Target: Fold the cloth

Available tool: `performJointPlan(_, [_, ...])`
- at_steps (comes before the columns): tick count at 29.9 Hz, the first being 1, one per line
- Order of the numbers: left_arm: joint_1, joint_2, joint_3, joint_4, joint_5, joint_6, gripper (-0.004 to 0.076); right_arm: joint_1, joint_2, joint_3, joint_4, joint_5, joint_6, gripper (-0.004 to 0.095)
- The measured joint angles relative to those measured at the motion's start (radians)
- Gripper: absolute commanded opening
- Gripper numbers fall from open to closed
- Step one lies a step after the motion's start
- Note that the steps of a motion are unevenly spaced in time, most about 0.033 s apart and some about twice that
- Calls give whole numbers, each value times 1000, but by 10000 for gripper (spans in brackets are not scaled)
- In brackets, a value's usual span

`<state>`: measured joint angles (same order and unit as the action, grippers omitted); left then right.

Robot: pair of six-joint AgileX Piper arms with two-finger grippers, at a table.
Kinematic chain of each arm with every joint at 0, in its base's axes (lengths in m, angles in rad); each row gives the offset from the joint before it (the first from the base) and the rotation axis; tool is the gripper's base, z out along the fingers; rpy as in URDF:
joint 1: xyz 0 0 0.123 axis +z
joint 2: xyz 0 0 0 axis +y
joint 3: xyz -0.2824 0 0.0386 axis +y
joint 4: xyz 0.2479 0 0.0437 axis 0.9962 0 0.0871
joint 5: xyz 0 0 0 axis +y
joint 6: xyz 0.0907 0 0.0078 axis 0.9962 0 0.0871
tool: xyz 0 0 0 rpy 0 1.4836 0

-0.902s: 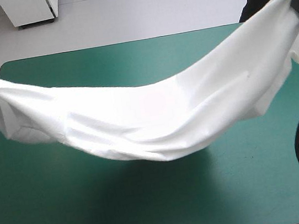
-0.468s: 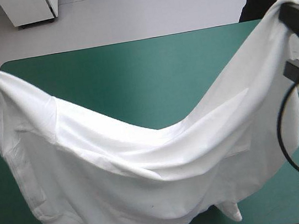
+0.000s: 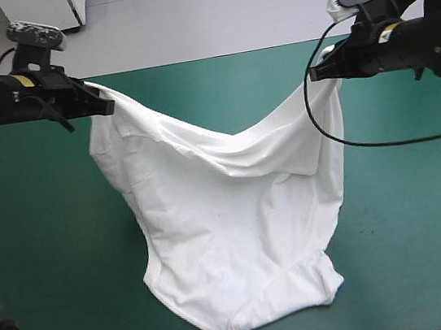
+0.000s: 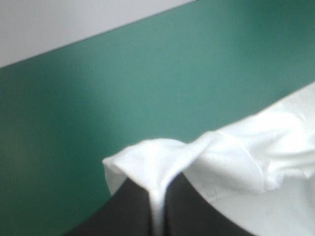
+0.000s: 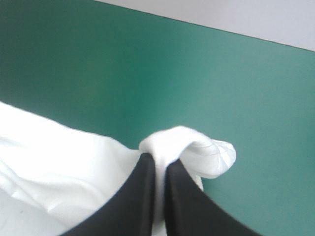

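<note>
The left fingers (image 4: 133, 206) and right fingers (image 5: 140, 196) each pinch a T-shirt (image 3: 239, 236) corner, holding it up. Next, I think, lay it flat on the worktop (image 3: 50, 238).

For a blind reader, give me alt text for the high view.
A white T-shirt hangs between the left hand and right hand, each shut on a corner; its lower end lies on the teal-green table.

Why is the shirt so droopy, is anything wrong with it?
Nothing is torn or spilled. The T-shirt sags in the middle because the left claw and the right claw each pinch one end.
</note>
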<state>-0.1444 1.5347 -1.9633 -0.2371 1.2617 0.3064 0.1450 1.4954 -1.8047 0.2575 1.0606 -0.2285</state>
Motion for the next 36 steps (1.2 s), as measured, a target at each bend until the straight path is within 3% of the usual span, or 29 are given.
performJointPlan(5, [0, 174, 0, 38, -34, 0, -22, 0, 234, -78, -1, -42, -32, -17])
performJointPlan(14, [0, 414, 0, 44, -186, 0, -22, -3, 608, -261, 8, -66, -37, -17])
performJointPlan(26, [0, 546, 1, 48, -279, 0, -17, -66, 719, -264, 99, -79, -99, -9])
performJointPlan(29, [0, 546, 1, 51, -249, 0, 59, -102, 719, -266, 175, -54, -131, 45])
performJointPlan(36, [0, 535, 1, 55, -165, 21, 459, -199, 719, -266, 347, 70, -205, 283])
